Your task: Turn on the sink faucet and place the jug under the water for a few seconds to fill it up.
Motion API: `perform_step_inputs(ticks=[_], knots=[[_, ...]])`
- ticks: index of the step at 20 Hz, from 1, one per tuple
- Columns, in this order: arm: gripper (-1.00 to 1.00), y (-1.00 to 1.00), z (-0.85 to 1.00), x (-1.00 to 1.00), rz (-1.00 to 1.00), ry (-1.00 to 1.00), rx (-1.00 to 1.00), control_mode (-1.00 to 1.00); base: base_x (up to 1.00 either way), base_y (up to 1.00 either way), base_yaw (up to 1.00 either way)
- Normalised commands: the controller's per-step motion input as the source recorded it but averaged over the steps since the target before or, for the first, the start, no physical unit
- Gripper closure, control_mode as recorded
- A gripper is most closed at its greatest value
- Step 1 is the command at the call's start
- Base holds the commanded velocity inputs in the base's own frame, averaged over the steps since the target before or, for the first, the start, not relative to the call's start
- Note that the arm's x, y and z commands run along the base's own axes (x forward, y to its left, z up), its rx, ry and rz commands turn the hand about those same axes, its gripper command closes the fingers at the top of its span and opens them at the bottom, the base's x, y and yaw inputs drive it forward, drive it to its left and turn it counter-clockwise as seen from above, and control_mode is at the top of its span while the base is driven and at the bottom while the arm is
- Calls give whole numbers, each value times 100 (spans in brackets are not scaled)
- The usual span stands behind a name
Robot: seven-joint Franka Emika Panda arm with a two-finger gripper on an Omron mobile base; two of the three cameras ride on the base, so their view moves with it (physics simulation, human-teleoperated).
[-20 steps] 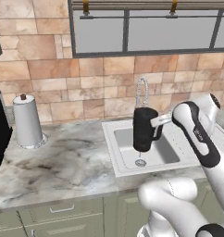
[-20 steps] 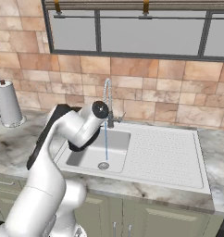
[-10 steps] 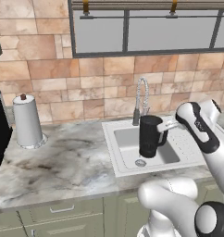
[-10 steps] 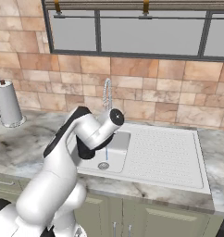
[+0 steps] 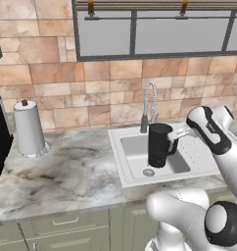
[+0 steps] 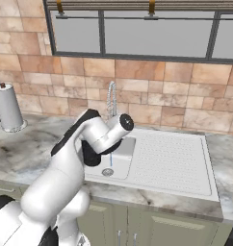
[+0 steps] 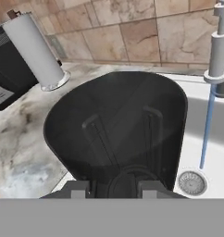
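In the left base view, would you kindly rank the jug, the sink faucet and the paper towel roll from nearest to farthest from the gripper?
1. The jug: held at the gripper by its handle side, over the sink.
2. The sink faucet: just behind the jug, at the basin's back edge.
3. The paper towel roll: far left on the counter, by the wall.

Even, bright rendered light, soft faint shadows, no glare; low resolution leaves edges slightly blurred.
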Motion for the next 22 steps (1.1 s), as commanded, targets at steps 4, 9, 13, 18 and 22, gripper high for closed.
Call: perform_step_inputs(ticks=[4,9,13,18,22], knots=[[100,-28,-18,0,0,-7,0,-100,0,0,0],[100,-32,-18,0,0,-8,0,-100,0,0,0],[100,-14,-28,6,0,-1,0,-100,0,0,0],[100,-8,-21,26,0,1,0,-100,0,0,0],[100,-10,-8,39,0,3,0,-100,0,0,0]])
